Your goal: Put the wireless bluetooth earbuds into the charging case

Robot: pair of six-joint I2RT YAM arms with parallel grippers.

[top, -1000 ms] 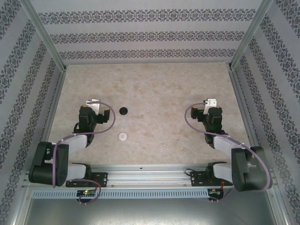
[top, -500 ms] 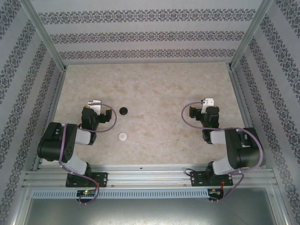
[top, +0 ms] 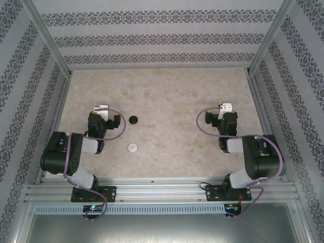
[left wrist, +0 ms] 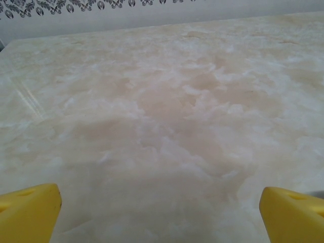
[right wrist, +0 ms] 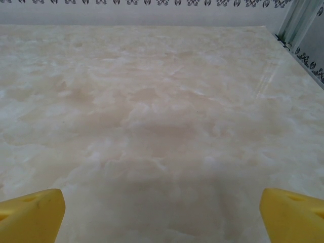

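1. Top external: the left gripper [top: 103, 112] is at the 9 o'clock side of the marble table [top: 167, 86], and the right gripper [top: 223, 111] is at the 3 o'clock side. A black round disc [top: 133, 119] lies near the left gripper, at its 3 o'clock. A white round disc [top: 132, 147] lies apart at the black one's 6 o'clock. Both are probably closed charging cases. The earbuds are too small to make out.
2. Left wrist: the yellow fingers [left wrist: 30, 205] are spread wide, with nothing between them.
3. Right wrist: the fingers [right wrist: 33, 207] are likewise spread and empty.
4. The task looks barely begun. Next, the left arm likely needs to turn towards 3 o'clock and reach a disc.
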